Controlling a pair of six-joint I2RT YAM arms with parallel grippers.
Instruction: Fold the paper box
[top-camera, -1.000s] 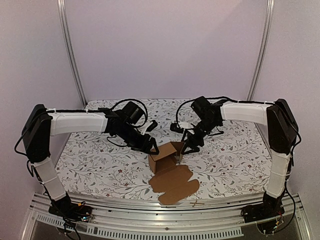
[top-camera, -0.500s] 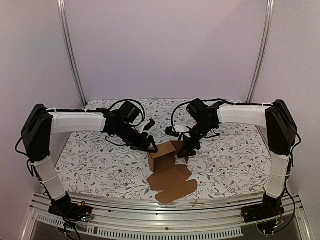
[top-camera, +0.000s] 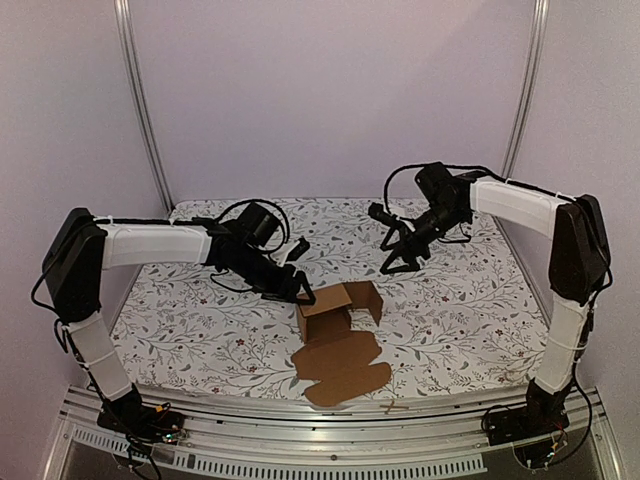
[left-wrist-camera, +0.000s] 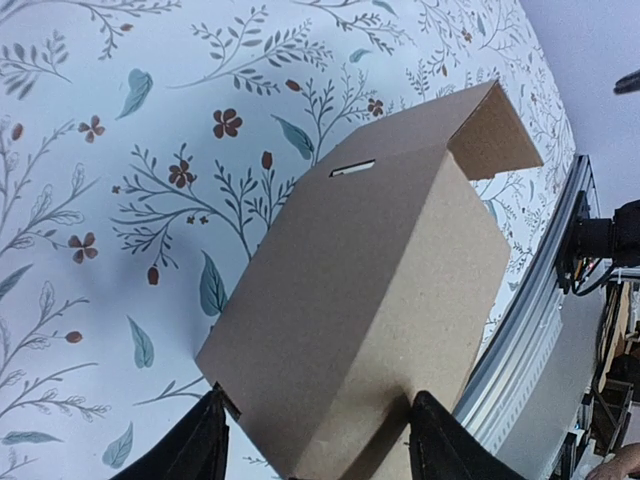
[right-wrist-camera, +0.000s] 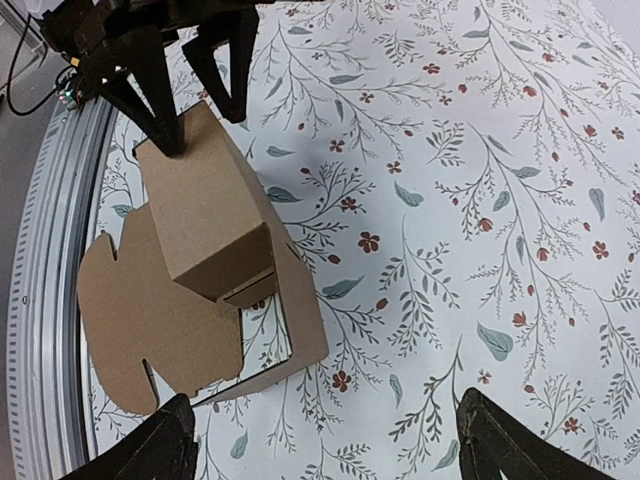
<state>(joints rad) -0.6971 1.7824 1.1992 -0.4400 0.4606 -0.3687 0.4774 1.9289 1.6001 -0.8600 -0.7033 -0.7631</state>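
The paper box (top-camera: 335, 312) is brown cardboard, partly folded, at the middle of the table. Its walls stand up. One side flap (top-camera: 368, 297) stands open on the right, and a flat notched lid panel (top-camera: 345, 365) lies toward the front. My left gripper (top-camera: 300, 290) is open, and its fingers (left-wrist-camera: 205, 450) straddle the box's left rear end (left-wrist-camera: 370, 300) and touch it. It also shows in the right wrist view (right-wrist-camera: 200, 120). My right gripper (top-camera: 398, 264) is open, empty and raised, well to the right of and behind the box (right-wrist-camera: 205, 215).
A floral cloth (top-camera: 470, 310) covers the table. A metal rail (top-camera: 250, 410) runs along the front edge, close to the flat panel, and shows in the right wrist view (right-wrist-camera: 40, 300). A small twig-like piece (top-camera: 395, 407) lies on the rail. Two metal posts stand at the back corners.
My right gripper has let go of the box's right flap and moved up, back and right. The flap now stands open. The left gripper has stayed at the box.
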